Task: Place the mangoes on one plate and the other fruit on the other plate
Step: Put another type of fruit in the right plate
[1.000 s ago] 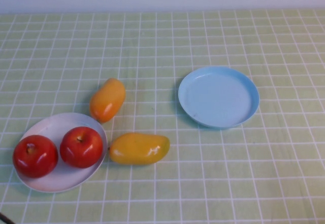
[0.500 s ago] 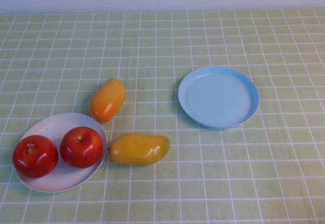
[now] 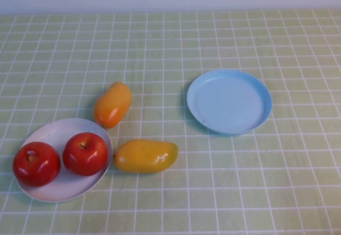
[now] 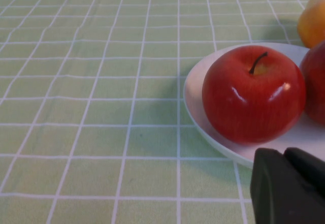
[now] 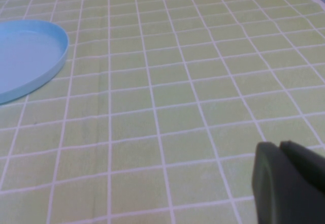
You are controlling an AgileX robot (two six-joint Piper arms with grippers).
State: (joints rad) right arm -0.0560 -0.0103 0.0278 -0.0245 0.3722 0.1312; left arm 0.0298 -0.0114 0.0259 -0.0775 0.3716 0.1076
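Two red apples (image 3: 58, 159) sit on the white plate (image 3: 45, 189). Both mangoes (image 3: 145, 155) lie on the table (image 3: 213, 192) beside it, waiting for the blue plate (image 3: 229, 102). The left gripper (image 4: 289, 188) near the apples and the right gripper (image 5: 289, 181) near the blue plate both look closed together.

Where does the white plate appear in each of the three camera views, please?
High view: the white plate sits at lower left, holding both red apples.
Left wrist view: its rim curves in at right, behind the left gripper, shut.
Right wrist view: not in it; only the blue plate and the right gripper, shut.
Shared landmark: the green checked tablecloth.
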